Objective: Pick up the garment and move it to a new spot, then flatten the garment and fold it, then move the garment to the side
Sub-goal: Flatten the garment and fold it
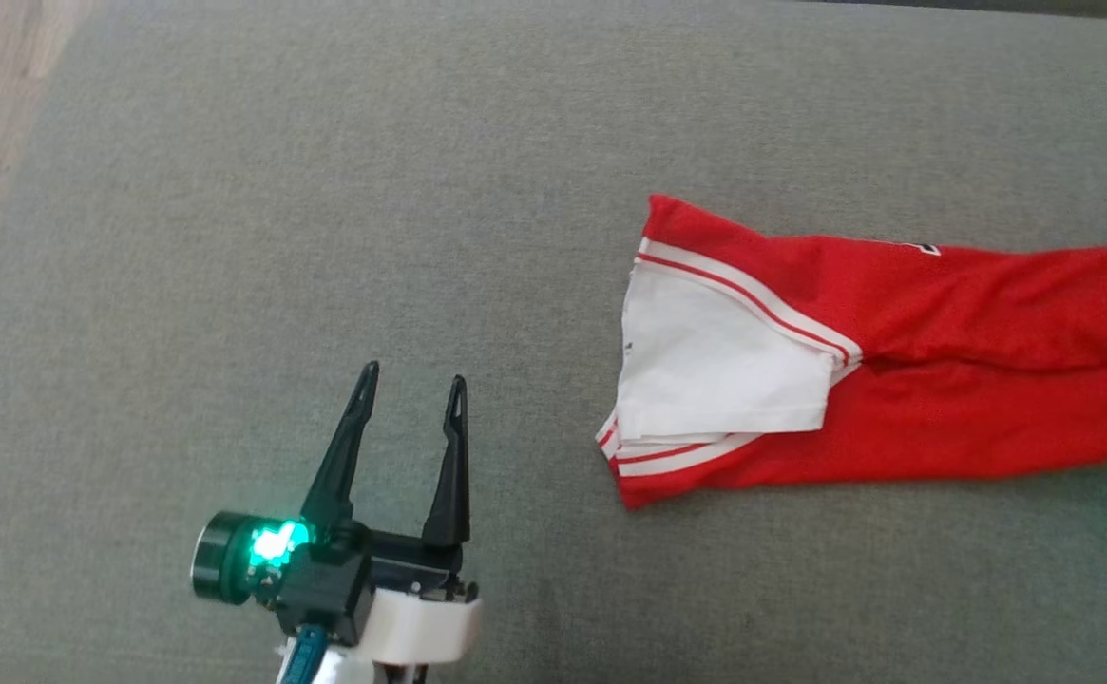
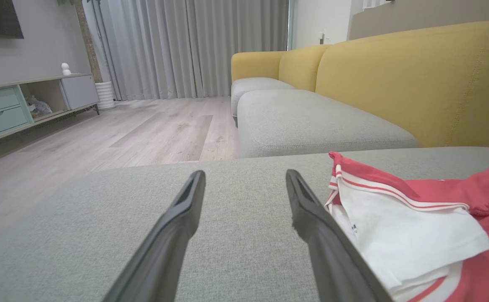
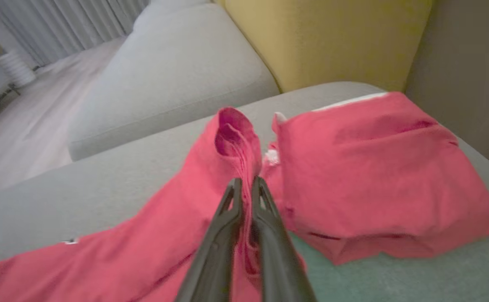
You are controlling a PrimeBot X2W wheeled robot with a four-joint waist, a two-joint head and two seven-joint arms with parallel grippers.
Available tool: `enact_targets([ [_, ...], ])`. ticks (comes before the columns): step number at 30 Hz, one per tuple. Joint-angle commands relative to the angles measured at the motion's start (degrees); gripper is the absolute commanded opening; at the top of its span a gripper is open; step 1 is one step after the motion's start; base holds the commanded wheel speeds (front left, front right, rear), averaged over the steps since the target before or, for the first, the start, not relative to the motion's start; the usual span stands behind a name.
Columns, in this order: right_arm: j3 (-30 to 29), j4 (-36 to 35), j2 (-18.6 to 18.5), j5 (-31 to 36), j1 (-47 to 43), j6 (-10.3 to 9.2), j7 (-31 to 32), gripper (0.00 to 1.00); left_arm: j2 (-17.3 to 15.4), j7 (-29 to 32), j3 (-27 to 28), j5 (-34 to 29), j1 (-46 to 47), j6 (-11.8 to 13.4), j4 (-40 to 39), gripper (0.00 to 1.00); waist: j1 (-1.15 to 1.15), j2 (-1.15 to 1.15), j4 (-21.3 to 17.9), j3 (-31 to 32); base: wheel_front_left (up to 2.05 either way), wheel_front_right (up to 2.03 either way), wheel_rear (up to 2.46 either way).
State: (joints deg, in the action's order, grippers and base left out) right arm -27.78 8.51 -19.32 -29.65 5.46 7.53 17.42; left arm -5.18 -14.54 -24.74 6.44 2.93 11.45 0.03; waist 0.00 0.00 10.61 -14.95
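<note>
**Garment** [image 1: 943, 380]: red, with white-striped trim and a white panel [image 1: 715, 361] turned out at its left end. It lay stretched across the grey sofa cushion [image 1: 325, 190], right of centre in the head view and running off that view's right edge. In the right wrist view its far part sat folded near the yellow backrest [image 3: 324, 37].

**Left end effector** [image 1: 413, 373]: released, fingers spread, empty. It hung over bare cushion, apart from the garment's striped end, which lay to its right.

**Right end effector** [image 3: 247, 180]: clenched on a raised ridge of red cloth mid-garment, fingers nearly meeting with fabric between them.

**Step in hand (judged):** folding the garment, already a long strip, by bringing its right part over to the left.

**Handling notes (judged):**
- The left end effector can stay clear and empty; the right alone makes this fold.
- The right should then carry its part of the cloth over to the left, onto the striped end.
- The narrow ridge grip may slip under tension.
- The folded far part needs no opening before the next fold.
</note>
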Motion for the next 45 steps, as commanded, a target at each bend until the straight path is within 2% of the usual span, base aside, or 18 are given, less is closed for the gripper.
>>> enact_targets([
  [1,1.8,-4.6,-1.4,-1.1,1.6,-0.04,0.6,0.0,0.1,-0.5,2.4,-0.9,-0.2,-0.3,-1.4,1.0,0.0,0.0,-0.7,0.6,0.0,0.0,0.0],
  [2,4.4,-9.2,-0.2,-2.5,1.8,-0.04,1.5,0.0,0.3,-0.5,2.8,-1.1,-0.3,-0.6,-1.0,1.0,0.0,0.0,-1.2,0.9,0.0,0.0,0.0],
  [6,10.5,-17.2,3.9,-4.4,2.2,-0.04,3.4,0.0,0.6,-0.5,3.0,-1.4,-0.5,-1.5,-0.1,1.0,0.0,0.0,-1.3,1.7,0.0,0.0,0.0],
  [12,21.8,-21.7,10.1,-2.3,3.3,-0.04,3.7,0.0,1.0,-0.5,3.1,-1.5,-1.0,-2.5,2.1,1.0,0.0,0.0,0.0,2.7,0.0,0.0,0.0],
  [19,34.7,-14.5,14.9,-1.6,4.7,-0.04,-0.2,0.0,1.5,-0.5,3.3,-1.8,-0.5,-3.0,4.0,1.0,0.0,0.0,2.3,3.6,0.0,0.0,0.0],
  [27,46.4,-4.9,16.2,-1.8,5.4,-0.04,-4.6,0.0,1.7,-0.5,3.8,-2.2,-0.6,-3.4,5.0,1.0,0.0,0.0,3.6,4.2,0.0,0.0,0.0],
  [28,47.4,-3.9,16.2,-2.0,5.5,-0.04,-5.2,0.14,1.7,-0.5,3.8,-2.2,-0.6,-3.4,5.0,1.0,0.0,0.0,3.5,4.2,0.0,0.0,0.0],
  [29,48.3,-2.9,16.3,-2.1,5.7,-0.04,-5.8,0.63,1.7,-0.5,3.9,-2.2,-0.6,-3.4,5.1,1.0,0.0,0.0,3.5,4.2,0.0,0.0,0.0],
  [30,48.9,-2.0,16.3,-2.7,5.8,-0.04,-6.7,1.0,1.8,-0.5,4.0,-2.2,-0.7,-3.4,5.1,1.0,0.0,0.0,3.4,4.3,0.0,0.0,0.0],
  [35,51.0,-1.4,16.4,-7.6,6.4,-0.04,-10.9,1.0,1.9,-0.5,4.2,-2.1,-0.9,-3.4,5.5,1.0,0.0,0.0,2.7,5.0,0.0,0.0,0.0],
  [39,49.0,-1.7,16.0,-5.1,6.7,-0.04,-16.4,1.0,1.9,-0.5,5.1,-1.9,-1.3,-3.4,6.0,1.0,0.0,0.0,1.3,6.5,0.0,0.0,0.0],
  [45,44.8,-1.7,10.6,-2.8,3.7,-0.04,-26.9,1.0,1.6,-0.5,6.7,-1.9,-2.4,-3.8,7.0,1.0,0.0,0.0,-0.8,9.5,0.0,0.0,0.0],
])
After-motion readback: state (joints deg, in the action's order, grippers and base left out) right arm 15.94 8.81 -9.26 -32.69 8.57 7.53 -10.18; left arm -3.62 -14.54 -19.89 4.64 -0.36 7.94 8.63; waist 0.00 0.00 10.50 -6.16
